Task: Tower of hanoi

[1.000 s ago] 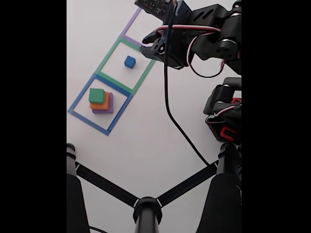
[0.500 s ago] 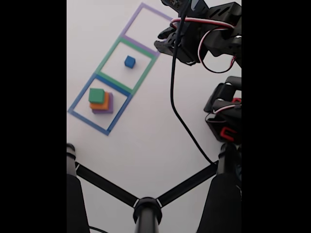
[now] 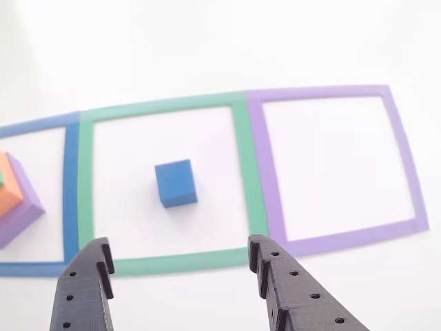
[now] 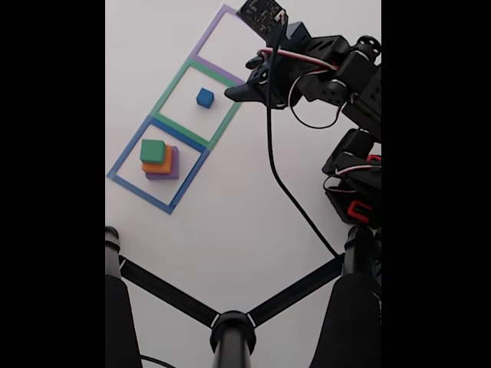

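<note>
The white table (image 4: 230, 222) is marked with three taped outlines in a row. In the fixed view, the blue tape square (image 4: 123, 159) is seen to hold a stack: purple block (image 4: 174, 165) at the bottom, orange block (image 4: 163, 163) on it, green block (image 4: 152, 151) on top. The blue cube (image 3: 176, 183) sits alone inside the green tape square (image 3: 240, 145); the purple tape square (image 3: 406, 165) adjoins it. The gripper (image 3: 179, 265) is seen with jaws spread apart, holding nothing, hovering near the green square's edge, apart from the cube.
</note>
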Controlling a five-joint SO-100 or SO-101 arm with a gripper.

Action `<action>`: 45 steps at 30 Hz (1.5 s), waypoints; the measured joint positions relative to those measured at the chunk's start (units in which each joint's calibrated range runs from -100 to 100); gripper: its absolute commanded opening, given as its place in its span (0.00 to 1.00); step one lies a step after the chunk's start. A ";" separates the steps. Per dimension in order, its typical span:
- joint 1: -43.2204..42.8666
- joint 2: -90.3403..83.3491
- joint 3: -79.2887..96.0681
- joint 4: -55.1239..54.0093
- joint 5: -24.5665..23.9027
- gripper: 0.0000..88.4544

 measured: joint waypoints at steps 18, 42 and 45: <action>0.00 20.01 30.29 -59.55 0.00 0.25; -2.54 64.58 22.98 -100.96 0.39 0.25; -3.11 68.38 21.50 -104.09 0.00 0.25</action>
